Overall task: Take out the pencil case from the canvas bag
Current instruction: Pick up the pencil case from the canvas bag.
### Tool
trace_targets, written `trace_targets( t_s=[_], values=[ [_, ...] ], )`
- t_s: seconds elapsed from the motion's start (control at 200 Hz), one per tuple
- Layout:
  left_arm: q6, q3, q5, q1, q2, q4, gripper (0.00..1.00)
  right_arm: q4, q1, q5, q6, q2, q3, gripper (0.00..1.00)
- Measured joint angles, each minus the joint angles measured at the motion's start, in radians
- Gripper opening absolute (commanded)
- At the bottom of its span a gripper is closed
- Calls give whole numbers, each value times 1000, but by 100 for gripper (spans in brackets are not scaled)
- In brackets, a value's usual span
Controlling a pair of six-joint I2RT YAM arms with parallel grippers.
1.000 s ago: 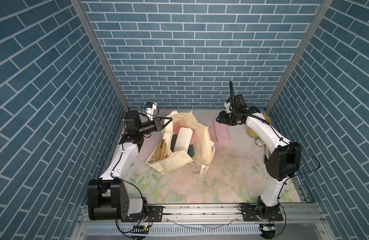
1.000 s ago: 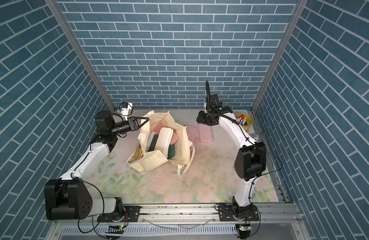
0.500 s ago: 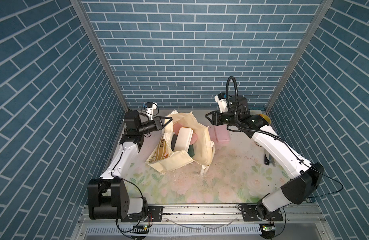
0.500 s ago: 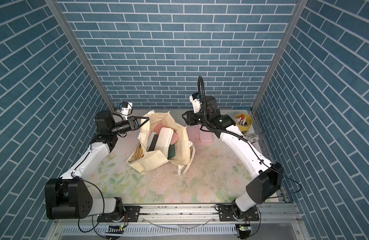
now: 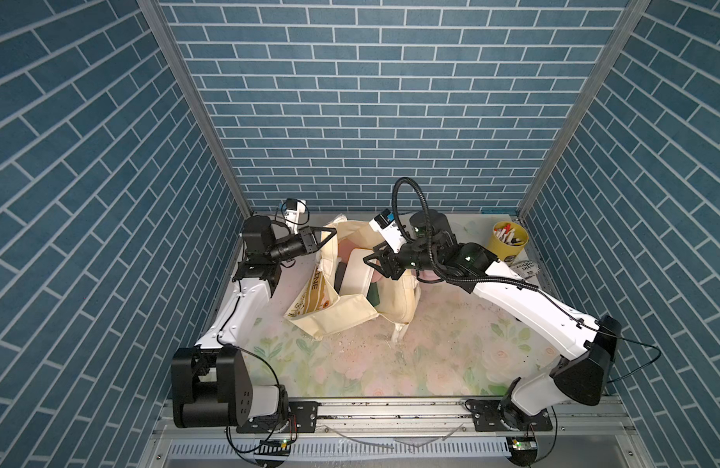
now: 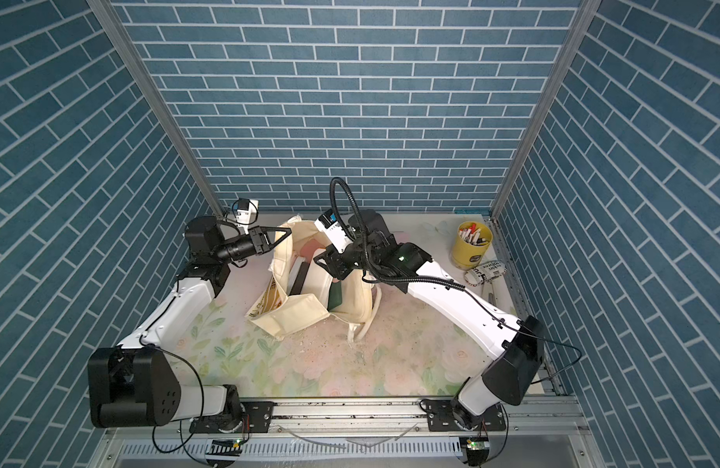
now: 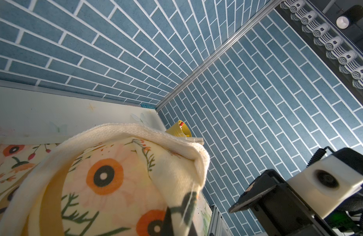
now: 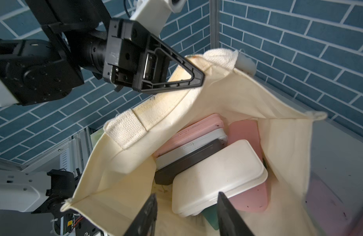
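The table (image 5: 390, 364) had a cloth with pale flowers on it. In the middle sat the big cream canvas bag (image 5: 342, 320), with a flower print and a mustard stripe of letters. Its mouth was wide open. Inside lay a stack of flat boxes. A white plastic pencil case (image 8: 217, 171) with round corners was on top, and dark, grey and pink ones lay under it. The right claw (image 8: 186, 195) hung just over the white case, its two fingers spread apart and holding nothing. The left claw (image 8: 198, 78) was pressed together, pinching the bag's top edge and holding it up. Far back in the corner stood a yellow round pen pot (image 5: 506, 243).
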Motion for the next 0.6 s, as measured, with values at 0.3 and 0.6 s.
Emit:
trace_targets(
  t_s=[0.3, 0.6],
  values=[
    [-7, -12, 4, 0, 0, 25, 0, -54, 7, 105, 92, 92, 0, 48],
    [-14, -12, 6, 0, 0, 29, 0, -132, 6, 253, 195, 200, 32, 51]
  ],
)
